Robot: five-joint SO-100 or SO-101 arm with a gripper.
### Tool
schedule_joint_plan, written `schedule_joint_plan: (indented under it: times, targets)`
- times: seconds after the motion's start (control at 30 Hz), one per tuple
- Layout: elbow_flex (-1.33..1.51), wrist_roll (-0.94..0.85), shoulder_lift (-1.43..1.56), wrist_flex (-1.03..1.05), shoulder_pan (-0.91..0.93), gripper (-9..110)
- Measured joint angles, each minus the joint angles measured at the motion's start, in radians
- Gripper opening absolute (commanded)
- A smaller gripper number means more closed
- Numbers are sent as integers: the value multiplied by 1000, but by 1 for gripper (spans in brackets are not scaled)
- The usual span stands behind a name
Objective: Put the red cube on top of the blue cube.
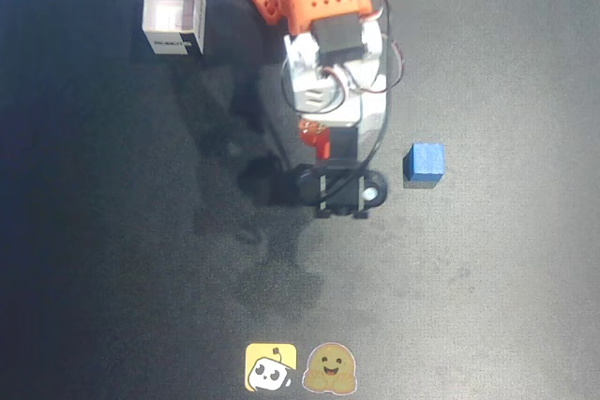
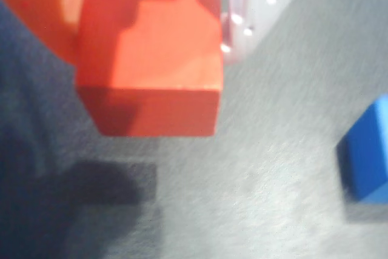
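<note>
Filling the wrist view nearest my lens: the red cube (image 2: 148, 53), clamped between the gripper's (image 2: 151, 28) orange finger on the left and pale finger (image 2: 237, 16) on the right, lifted clear of the dark table (image 2: 254, 174), its shadow below it. Next out: the blue cube (image 2: 368, 156), resting on the table at the right edge, apart from the red one. Overhead, I log the arm (image 1: 328, 53), a white box (image 1: 173, 14) upper left, two stickers (image 1: 302, 368) at the bottom edge.

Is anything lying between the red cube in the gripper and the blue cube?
No. In the wrist view only bare dark mat separates the red cube from the blue cube.
</note>
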Motion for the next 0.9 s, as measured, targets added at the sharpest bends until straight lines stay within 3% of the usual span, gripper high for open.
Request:
schedule_joint_plan:
  times: [0.43,0.9]
  targets:
    - [-41,3,44,49,-112,9]
    - [-54,129,2,43,-272,9]
